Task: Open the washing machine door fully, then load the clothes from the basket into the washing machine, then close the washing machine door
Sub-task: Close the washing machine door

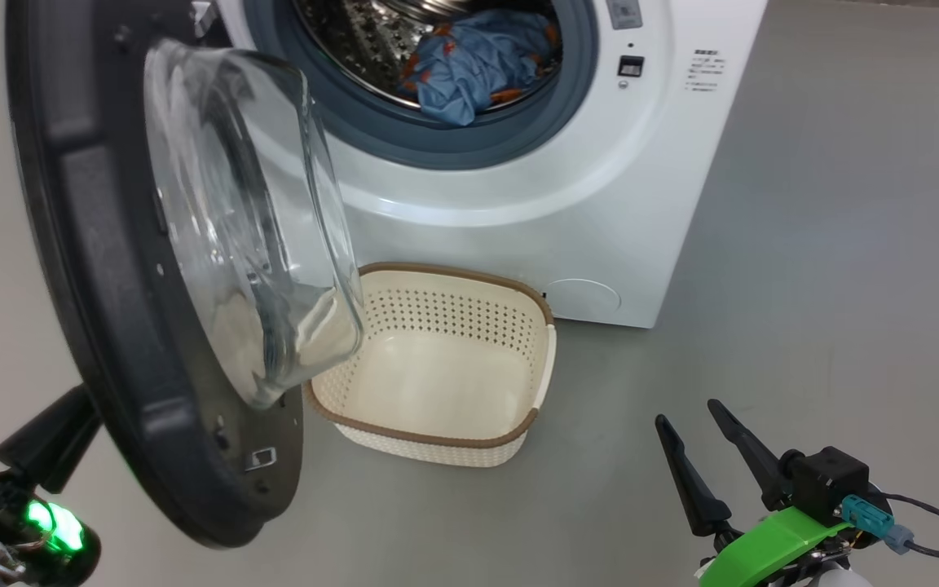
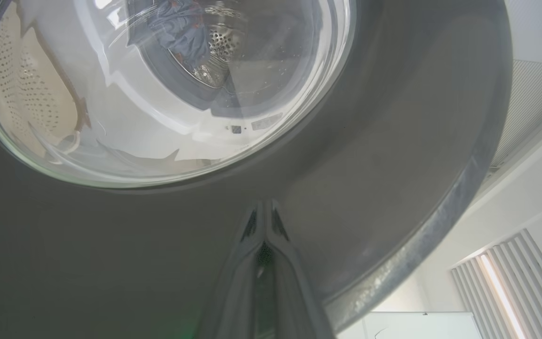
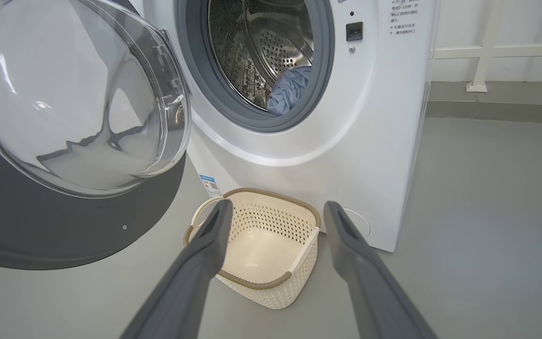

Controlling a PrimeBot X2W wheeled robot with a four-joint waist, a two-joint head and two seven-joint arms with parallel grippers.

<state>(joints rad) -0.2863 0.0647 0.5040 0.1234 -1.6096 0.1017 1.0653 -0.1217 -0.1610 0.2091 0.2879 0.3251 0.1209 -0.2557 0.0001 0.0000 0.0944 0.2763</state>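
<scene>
The washing machine door [image 1: 94, 269] hangs open, its outer face directly ahead of the left gripper [image 2: 265, 203], jaws together, the nearer arm to push it shut; the right gripper [image 1: 688, 412], jaws apart, sits well off.

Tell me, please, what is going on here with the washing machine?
The robot is near the end of a laundry load. The clothes lie inside the washing machine, and the basket on the floor is empty. The door hangs open; the left gripper, shut, is against its outer face, probably to push it closed. The right gripper is open and holds nothing.
</scene>
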